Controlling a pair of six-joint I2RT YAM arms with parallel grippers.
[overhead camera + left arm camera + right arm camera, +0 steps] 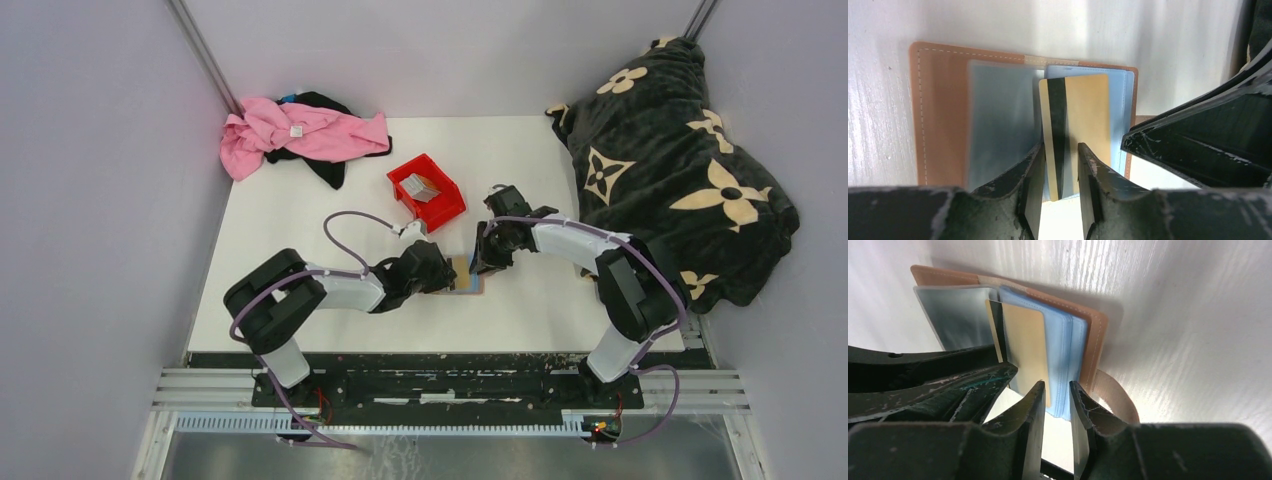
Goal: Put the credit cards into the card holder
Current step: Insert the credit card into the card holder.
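The card holder (943, 115) lies open and flat on the white table (300, 250), between the two grippers. The left gripper (1060, 147) reaches over it from the left, fingers a narrow gap apart. The dark stripe of a gold card (1088, 115) shows in that gap, the card resting against the clear sleeves (998, 125). I cannot tell whether the fingers pinch it. At the holder's right edge, the right gripper (1057, 384) has its fingers nearly together at the near end of the bluish sleeves (1068, 340); whether it grips them is unclear too. Both wrist views show the tan strap (1115, 395). Only the top view shows grey cards (423, 187) in a red bin (448, 207) just behind the holder. A white tag (296, 130) on the pink cloth (330, 135) is too small to read.
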